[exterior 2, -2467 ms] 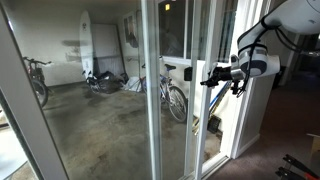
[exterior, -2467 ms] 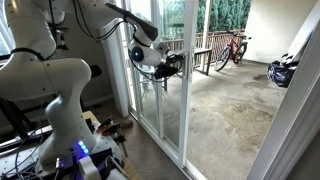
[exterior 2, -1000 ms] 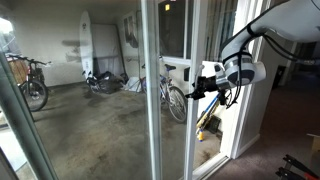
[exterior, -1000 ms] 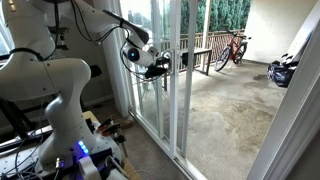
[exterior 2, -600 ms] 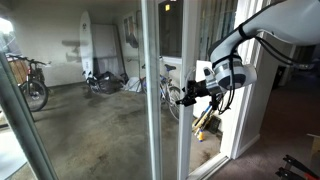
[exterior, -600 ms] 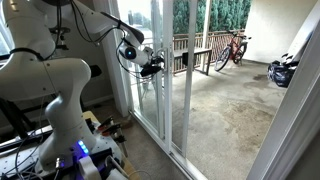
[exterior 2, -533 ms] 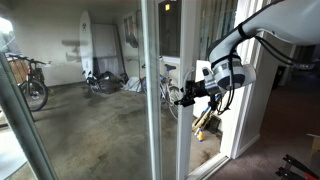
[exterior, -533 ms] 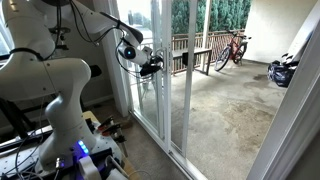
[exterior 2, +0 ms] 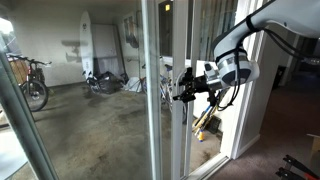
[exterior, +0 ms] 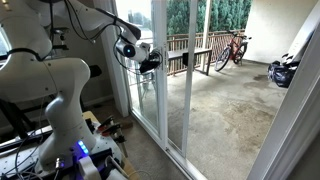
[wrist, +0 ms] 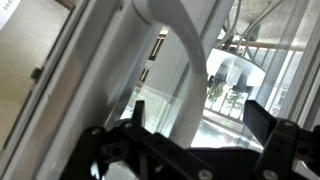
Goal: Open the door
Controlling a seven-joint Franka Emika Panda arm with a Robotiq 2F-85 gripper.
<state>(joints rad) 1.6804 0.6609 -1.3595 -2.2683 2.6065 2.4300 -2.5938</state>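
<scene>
The door (exterior: 162,108) is a tall sliding glass panel with a wide white frame, and it stands partly slid aside with a wide gap to the patio. It also shows in an exterior view (exterior 2: 179,135) and in the wrist view (wrist: 88,72). My gripper (exterior: 153,63) is at the door's stile at handle height, and it also shows in an exterior view (exterior 2: 186,83). In the wrist view its fingers (wrist: 197,106) are spread apart, with the pale-grey loop handle (wrist: 186,48) between them, nearer the left finger.
A fixed glass panel's white post (exterior 2: 151,90) stands next to the door. On the patio are a bicycle (exterior: 233,47), a wooden bench (exterior: 198,56) and a dark bundle (exterior: 283,71). The robot's base (exterior: 62,112) stands indoors, with small items on the floor (exterior: 106,127).
My gripper and the door's stile have moved together along the track, away from the jamb. The gap to the patio has grown wider.
</scene>
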